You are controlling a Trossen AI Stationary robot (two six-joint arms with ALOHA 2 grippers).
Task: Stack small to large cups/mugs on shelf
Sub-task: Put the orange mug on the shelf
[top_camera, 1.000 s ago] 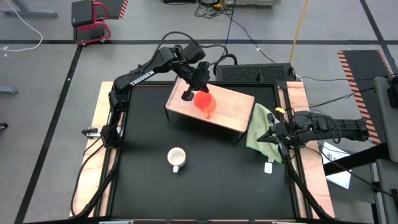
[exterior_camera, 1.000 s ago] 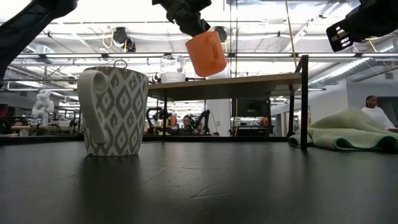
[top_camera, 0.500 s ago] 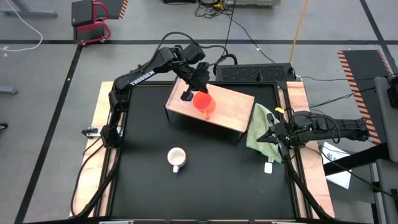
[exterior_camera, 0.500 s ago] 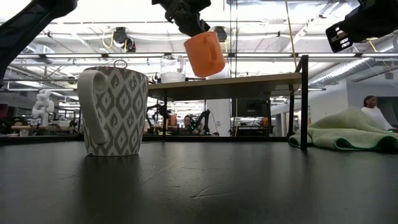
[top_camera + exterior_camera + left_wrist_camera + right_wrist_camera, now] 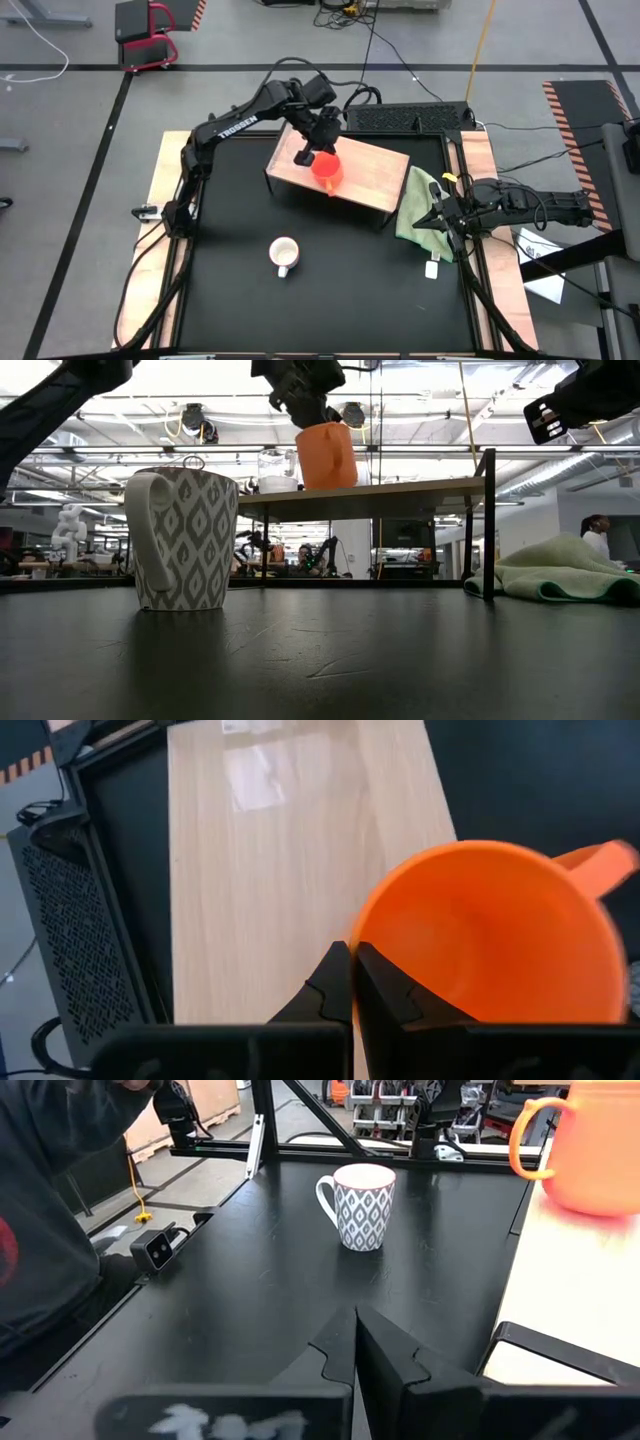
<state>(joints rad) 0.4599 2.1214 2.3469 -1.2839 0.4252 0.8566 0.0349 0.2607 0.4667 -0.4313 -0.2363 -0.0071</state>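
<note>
The orange-red mug (image 5: 326, 168) stands upright over the light wooden shelf (image 5: 375, 175), held by my left gripper (image 5: 317, 152), which is shut on it. The small clear cup (image 5: 278, 470) stands in the room beyond the shelf, toward the left in the low view. The white patterned mug (image 5: 284, 255) stands on its base on the black table in front of the shelf. My right gripper (image 5: 433, 220) is shut and empty over the green cloth (image 5: 418, 205) at the table's right. My left gripper holds the orange-red mug by its rim (image 5: 362, 925), on the side away from the handle (image 5: 600, 865), with one finger inside the mug and one outside. The fingers come from above, slanting down. The mug sits upright, its base (image 5: 328, 484) level with the shelf's top.
The shelf stands on thin black legs (image 5: 488, 525) at the table's far middle. A black box (image 5: 410, 118) sits behind it. Bare black table lies around the patterned mug. People show in the room beyond.
My left gripper has gone down toward the shelf and tipped the orange-red mug from a tilt to upright. The mug has dropped from above the board to the level of the board's top.
</note>
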